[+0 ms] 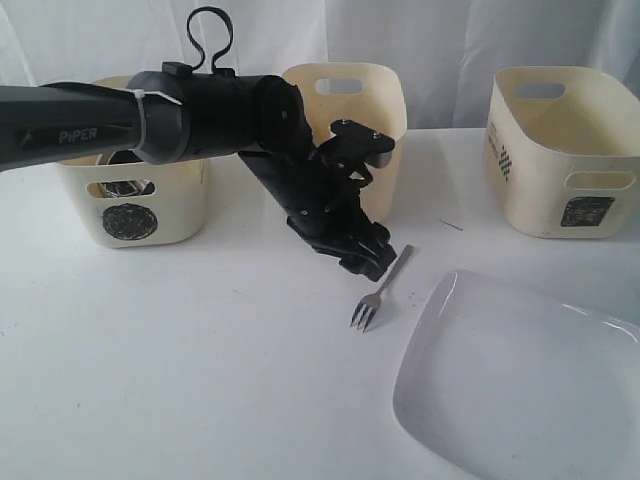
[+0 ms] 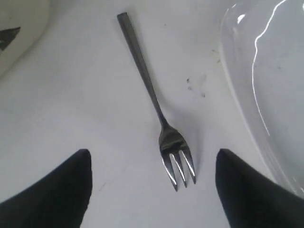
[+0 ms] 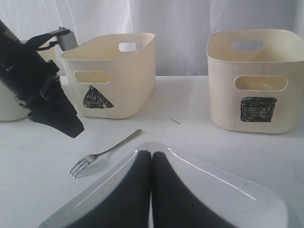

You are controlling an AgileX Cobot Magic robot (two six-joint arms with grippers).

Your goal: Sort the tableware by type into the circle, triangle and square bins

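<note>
A metal fork (image 1: 380,289) lies on the white table between the triangle bin (image 1: 350,100) and the large white plate (image 1: 520,390). My left gripper (image 1: 368,260) hangs open well above the fork's tine end. In the left wrist view the fork (image 2: 152,90) points its tines between the spread fingers of that gripper (image 2: 153,153), which holds nothing. My right gripper (image 3: 152,154) is shut and empty, with the plate (image 3: 228,190) behind its tips. The circle bin (image 1: 130,210) stands at the back left with something steel (image 1: 125,188) showing through its slot. At the back right is the square bin (image 1: 560,150).
The three bins stand in a row along the back of the table (image 1: 200,350), in front of a white curtain. A thin sliver (image 1: 452,225) lies between the triangle and square bins. The plate reaches the table's front right corner.
</note>
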